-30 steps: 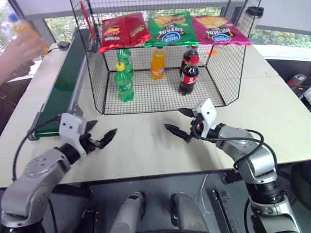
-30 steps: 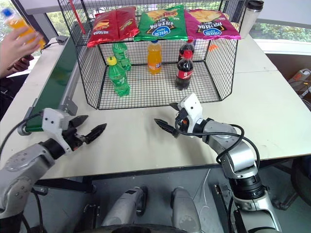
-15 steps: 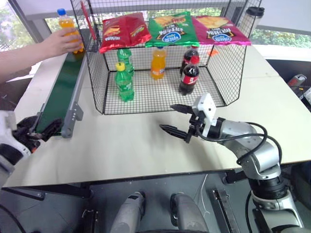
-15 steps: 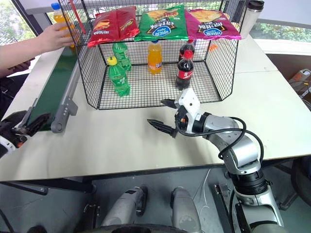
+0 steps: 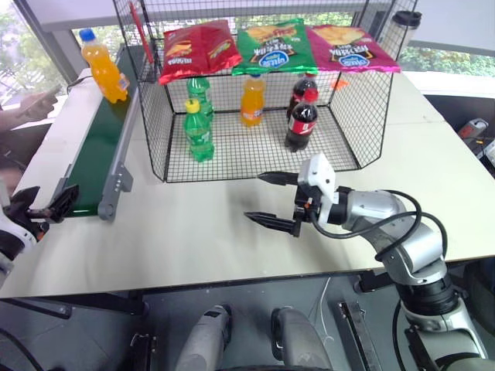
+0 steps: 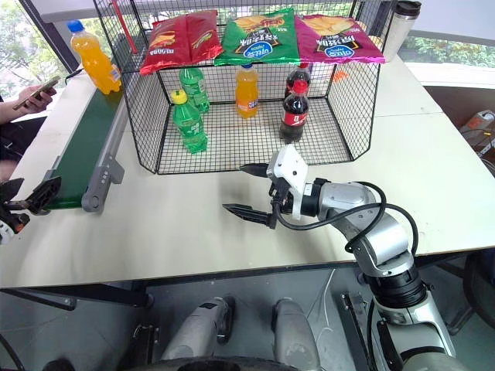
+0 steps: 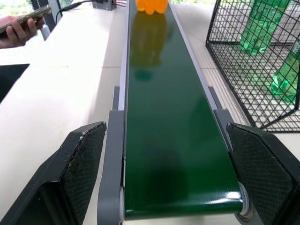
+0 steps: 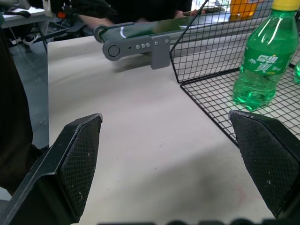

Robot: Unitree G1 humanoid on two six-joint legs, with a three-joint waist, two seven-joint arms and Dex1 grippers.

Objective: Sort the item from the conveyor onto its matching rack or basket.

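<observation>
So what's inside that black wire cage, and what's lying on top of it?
Inside the cage stand two green bottles, an orange bottle and two cola bottles. On top lie three snack bags; they hide some back mesh.

My bench (image 5: 433,178) has a pale beige top and takes up most of what I see ahead. Behind it runs a row of windows (image 5: 445,58) with green leaves outside, and daylight falls across the top. A white sill (image 5: 456,81) lines the far right side. At the far right corner stands a steel travel mug (image 6: 396,27) with a black lid. Below the bench's near edge lies dark floor (image 5: 100,340).
</observation>
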